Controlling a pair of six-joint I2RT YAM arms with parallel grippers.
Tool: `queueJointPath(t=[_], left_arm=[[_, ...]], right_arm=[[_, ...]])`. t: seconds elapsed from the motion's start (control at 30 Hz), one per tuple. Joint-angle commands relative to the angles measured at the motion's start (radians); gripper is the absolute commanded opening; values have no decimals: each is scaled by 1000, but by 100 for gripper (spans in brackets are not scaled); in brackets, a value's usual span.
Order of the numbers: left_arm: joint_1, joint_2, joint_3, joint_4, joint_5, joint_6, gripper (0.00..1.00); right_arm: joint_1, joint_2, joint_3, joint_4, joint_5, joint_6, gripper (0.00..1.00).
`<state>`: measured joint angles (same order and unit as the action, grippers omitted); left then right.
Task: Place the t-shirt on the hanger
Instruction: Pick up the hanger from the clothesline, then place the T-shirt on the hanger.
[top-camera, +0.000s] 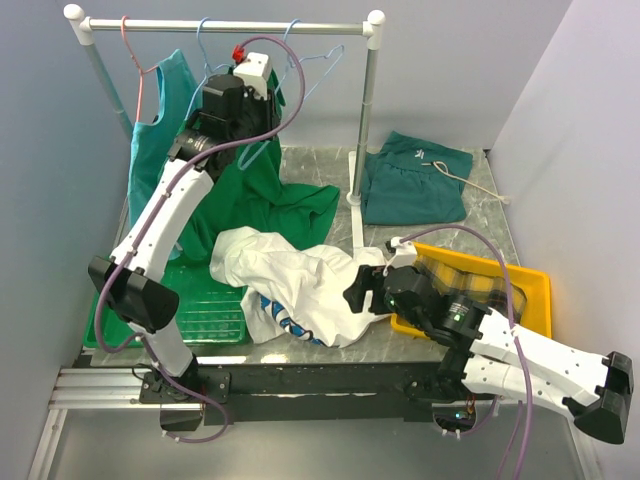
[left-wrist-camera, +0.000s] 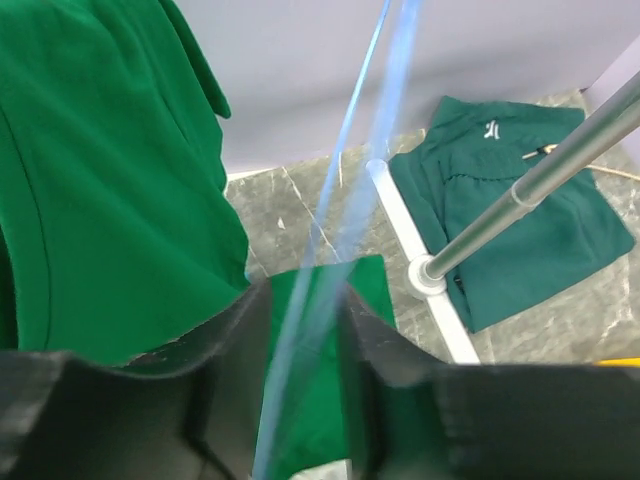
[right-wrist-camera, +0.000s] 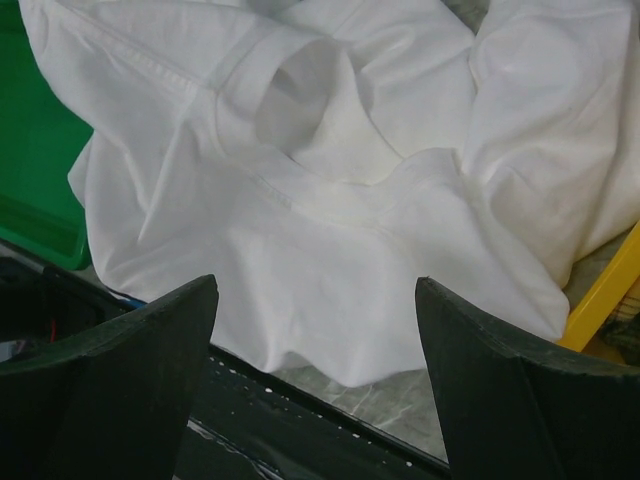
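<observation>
Your left gripper (top-camera: 262, 78) is up at the hanger (top-camera: 322, 55) on the rail (top-camera: 160, 24) — t-shirt (top-camera: 300, 280) lies crumpled on the table (top-camera: 320, 172).

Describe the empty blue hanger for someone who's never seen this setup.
Find the white rail at the back of the table. Of three wire hangers on it, the hanger is the rightmost, light blue. It alone is bare: the pink-red one carries a teal shirt, the other blue one a green shirt.

Light even, soft, bright; shadows faint. Left wrist view: hanger (left-wrist-camera: 345, 200) near lens, smeared, out of focus. Right wrist view: t-shirt (right-wrist-camera: 330, 200) nearly overexposed, folds low-contrast.
</observation>
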<state>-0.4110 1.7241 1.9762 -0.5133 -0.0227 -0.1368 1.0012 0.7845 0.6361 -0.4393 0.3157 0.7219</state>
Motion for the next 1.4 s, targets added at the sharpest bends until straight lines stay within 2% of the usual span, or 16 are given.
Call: queueJointPath(t=[0.0,0.03,0.1,0.27,0.43,0.67,0.8,0.97,1.03,1.13,1.37], left_arm=[[1,-49,-29,129,15,22,29],[1,-61,-51,154,14,20,15],[0,-101,-114,200,4,8,1],[0,-162,-166,315,32,6,1],[0,-166,-134,315,63,28,1],[-2,-211,-178,283,87,31,1],[-14,-294,-328,291,96,11,1],[-51,-456,-535,262,89,-17,1],[-84,-513,-589,234,78,-18,1],[-120,-627,-649,138,66,-12,1],[-215,-810,-779,-7,70,124,1]], right_arm=[[-4,7,36,57,23,-21,87],[-4,10,34,62,22,-24,88],[-4,21,42,57,23,-30,88],[-6,13,45,56,52,-26,88],[-16,18,40,79,49,-33,88],[-29,59,74,90,54,-73,90],[-42,42,56,140,60,-79,91],[-82,131,74,178,45,-88,90],[-98,194,89,207,8,-87,89],[-145,284,134,199,-20,-75,80],[-147,256,16,197,2,-12,63]])
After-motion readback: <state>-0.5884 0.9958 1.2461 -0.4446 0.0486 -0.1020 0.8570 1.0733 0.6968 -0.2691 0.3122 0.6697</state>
